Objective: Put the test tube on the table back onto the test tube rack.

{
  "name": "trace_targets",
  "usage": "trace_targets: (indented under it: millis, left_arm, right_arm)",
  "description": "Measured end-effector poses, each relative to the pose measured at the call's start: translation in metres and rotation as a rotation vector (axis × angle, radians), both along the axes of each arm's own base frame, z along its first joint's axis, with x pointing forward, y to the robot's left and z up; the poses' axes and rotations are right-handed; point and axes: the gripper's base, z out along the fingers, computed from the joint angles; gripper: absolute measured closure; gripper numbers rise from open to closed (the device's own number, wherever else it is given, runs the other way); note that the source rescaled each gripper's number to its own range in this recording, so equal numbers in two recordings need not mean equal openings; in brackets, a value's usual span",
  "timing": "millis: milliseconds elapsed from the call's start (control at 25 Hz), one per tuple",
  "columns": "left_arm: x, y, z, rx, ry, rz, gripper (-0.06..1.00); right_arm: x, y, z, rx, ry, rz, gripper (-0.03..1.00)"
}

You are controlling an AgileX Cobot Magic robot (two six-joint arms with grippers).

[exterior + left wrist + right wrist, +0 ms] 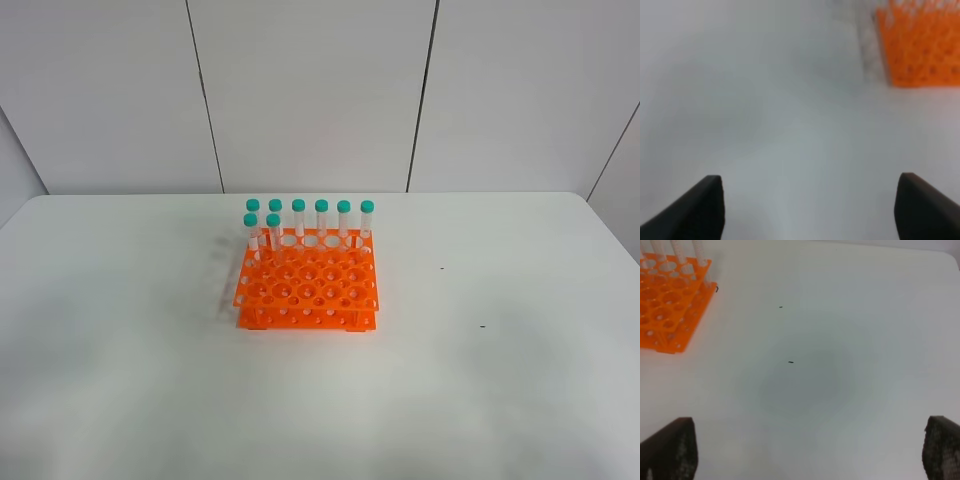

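Observation:
The orange test tube rack stands at the middle of the white table. Several teal-capped test tubes stand upright along its back rows. I see no test tube lying on the table in any view. My left gripper is open and empty over bare table, with the rack's corner ahead of it. My right gripper is open and empty over bare table, with the rack off to one side. Neither gripper shows in the exterior high view.
A white panelled wall rises behind the table's far edge. Two small dark specks lie on the table to the right of the rack. They also show in the right wrist view.

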Motion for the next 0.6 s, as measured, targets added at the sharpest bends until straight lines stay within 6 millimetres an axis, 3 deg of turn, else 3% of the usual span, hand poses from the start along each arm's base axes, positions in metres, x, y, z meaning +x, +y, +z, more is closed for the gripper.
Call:
trace_targets:
  millis: [600]
  left_arm:
    - [-0.0025, 0.0002, 0.0001, -0.001, -0.018, 0.0, 0.03]
  right_arm:
    - [0.0, 0.0, 0.0, 0.0, 0.0, 0.0, -0.03]
